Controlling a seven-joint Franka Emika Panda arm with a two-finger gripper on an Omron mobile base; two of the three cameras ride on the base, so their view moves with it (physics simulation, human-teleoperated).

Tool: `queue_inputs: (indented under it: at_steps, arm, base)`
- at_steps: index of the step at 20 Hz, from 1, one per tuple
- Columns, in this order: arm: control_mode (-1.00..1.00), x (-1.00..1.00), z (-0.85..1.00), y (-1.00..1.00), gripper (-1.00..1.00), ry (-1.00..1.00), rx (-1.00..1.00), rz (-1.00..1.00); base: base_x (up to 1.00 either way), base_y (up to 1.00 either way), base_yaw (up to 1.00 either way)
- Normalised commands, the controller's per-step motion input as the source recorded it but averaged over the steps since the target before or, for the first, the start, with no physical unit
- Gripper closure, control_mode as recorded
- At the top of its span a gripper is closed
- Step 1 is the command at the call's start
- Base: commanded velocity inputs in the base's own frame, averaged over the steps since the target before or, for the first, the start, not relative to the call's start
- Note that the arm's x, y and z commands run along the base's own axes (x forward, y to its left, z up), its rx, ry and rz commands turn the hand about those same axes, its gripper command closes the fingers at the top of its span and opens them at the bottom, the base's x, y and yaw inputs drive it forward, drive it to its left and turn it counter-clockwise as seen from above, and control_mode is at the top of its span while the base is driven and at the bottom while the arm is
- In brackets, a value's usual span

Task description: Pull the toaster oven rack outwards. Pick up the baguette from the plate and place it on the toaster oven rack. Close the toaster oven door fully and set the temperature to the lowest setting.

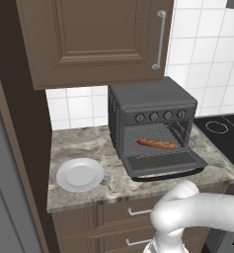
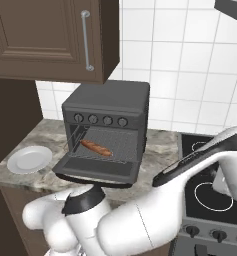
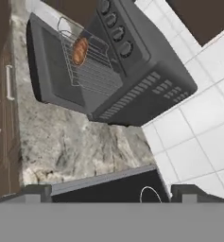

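1. Granite counter [image 1: 84,143] under wall cabinet [image 1: 89,39]; toaster oven [image 1: 150,106] at its right end by stovetop [image 1: 227,133].
2. Base views: toaster oven door [image 1: 163,165] down, toaster oven rack [image 1: 160,141] out, baguette [image 1: 157,144] on it, plate [image 1: 80,174] bare near front-left edge.
3. Hand view: oven from its stove side, rolled; drawer fronts [image 3: 0,94].
4. Counter between plate and oven free.
5. Arm folded low in front of counter; gripper [image 3: 111,196] by stovetop, fingers [image 3: 35,193] wide, holding nothing.

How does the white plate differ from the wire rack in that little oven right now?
The plate is round, solid white and bare; the toaster oven rack is a grey wire grid carrying the baguette. The plate lies on the counter left of the toaster oven; the rack sits pulled out over the open toaster oven door.
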Motion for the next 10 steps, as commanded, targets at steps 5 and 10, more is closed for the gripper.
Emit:
queue_inputs:
  at_steps: [5,10]
  arm:
    - [-1.00,-0.58,-0.34,0.41,-1.00,-0.36,0.17,-0.74]
    - [-1.00,-0.91,-0.64,0.55,-1.00,-0.35,0.01,-0.70]
  base:
    - [0.00,0.00,0.00]
    - [0.00,0.00,0.00]
